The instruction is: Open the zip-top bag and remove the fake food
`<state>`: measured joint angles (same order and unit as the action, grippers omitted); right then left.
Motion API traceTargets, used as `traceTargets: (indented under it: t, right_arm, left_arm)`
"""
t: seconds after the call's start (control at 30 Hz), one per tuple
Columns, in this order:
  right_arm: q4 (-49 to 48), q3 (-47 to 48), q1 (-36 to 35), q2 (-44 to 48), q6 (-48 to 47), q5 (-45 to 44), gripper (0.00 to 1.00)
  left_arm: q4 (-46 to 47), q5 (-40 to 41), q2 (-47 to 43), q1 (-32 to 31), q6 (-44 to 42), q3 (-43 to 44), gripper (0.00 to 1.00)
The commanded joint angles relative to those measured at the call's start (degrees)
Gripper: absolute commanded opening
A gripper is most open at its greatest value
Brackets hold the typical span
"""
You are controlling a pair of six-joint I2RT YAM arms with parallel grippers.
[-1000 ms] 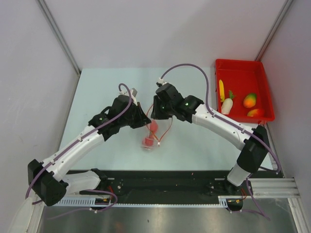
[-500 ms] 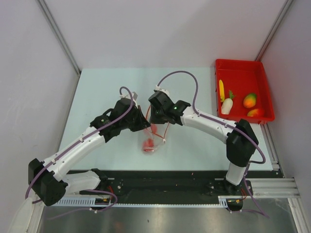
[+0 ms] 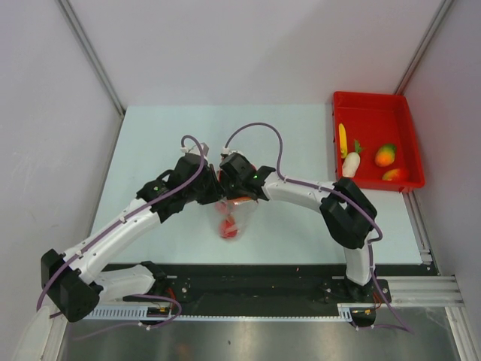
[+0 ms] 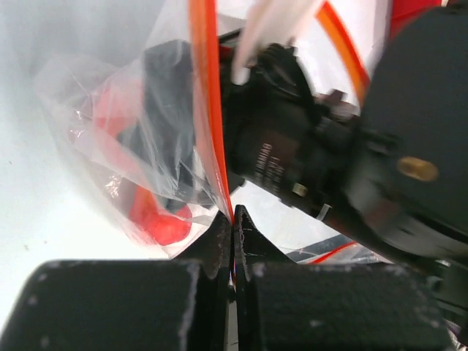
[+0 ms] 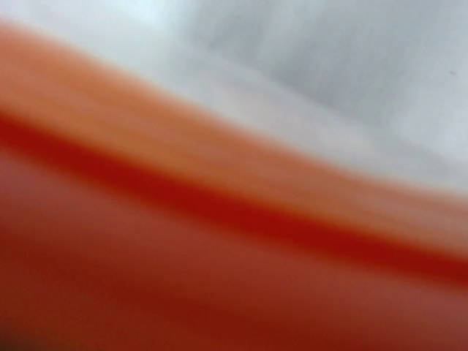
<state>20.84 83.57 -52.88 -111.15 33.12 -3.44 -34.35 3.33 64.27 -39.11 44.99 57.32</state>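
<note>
Near the middle of the pale table [image 3: 150, 135], the left gripper [image 4: 232, 219] was clamped on the rim of the small clear crinkly zip-top bag [image 4: 80, 102]. Red toy food pieces [image 4: 157, 223] lay inside. The right gripper [image 3: 231, 194] sat at the bag's mouth, and its width could not be told. A hard pull could slip the rim free.

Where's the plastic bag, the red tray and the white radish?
zip-top bag [image 4: 80, 102], left wrist view, on its crinkly clear side.
red tray [image 3: 376, 120], top view, on a bare part of its floor.
white radish [image 3: 351, 164], top view, on its white body.
</note>
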Motion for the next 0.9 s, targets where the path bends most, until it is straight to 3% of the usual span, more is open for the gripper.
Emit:
traceTargets:
  t: [0.0, 0.13, 0.43, 0.63, 0.67, 0.77, 0.87]
  right_arm:
    - [-4.49, -0.34, -0.29, -3.80, -2.80, 1.16, 0.64]
    - [-4.58, -0.34, -0.38, -6.44, -3.42, 1.51, 0.73]
    - [-4.94, -0.34, 0.15, -8.99, -3.33, 2.56, 0.71]
    - [-0.81, -0.34, 0.59, -3.57, -5.35, 1.51, 0.39]
    - [-0.37, -0.34, 0.59, -2.41, -5.52, 1.60, 0.28]
    - [1.04, -0.34, 0.67, 2.15, -5.97, 1.25, 0.10]
    - [2.36, -0.34, 1.03, 6.28, -5.09, 1.68, 0.06]
  left_arm:
    - [-0.02, 1.15, -1.34, -0.26, -2.01, -0.37, 0.00]
    - [-0.02, 0.97, -1.69, -0.35, -2.01, -1.24, 0.00]
    - [-0.28, 0.53, -2.48, -0.26, -1.66, -2.83, 0.00]
    - [-1.51, 2.37, -3.36, -0.26, -1.84, -2.21, 0.00]
    - [-1.77, 2.73, -3.54, -0.17, -1.84, -2.21, 0.00]
    - [-2.48, 3.87, -4.42, 0.00, -1.75, -2.39, 0.00]
    - [-3.09, 5.10, -5.64, 0.62, -1.49, -2.83, 0.00]
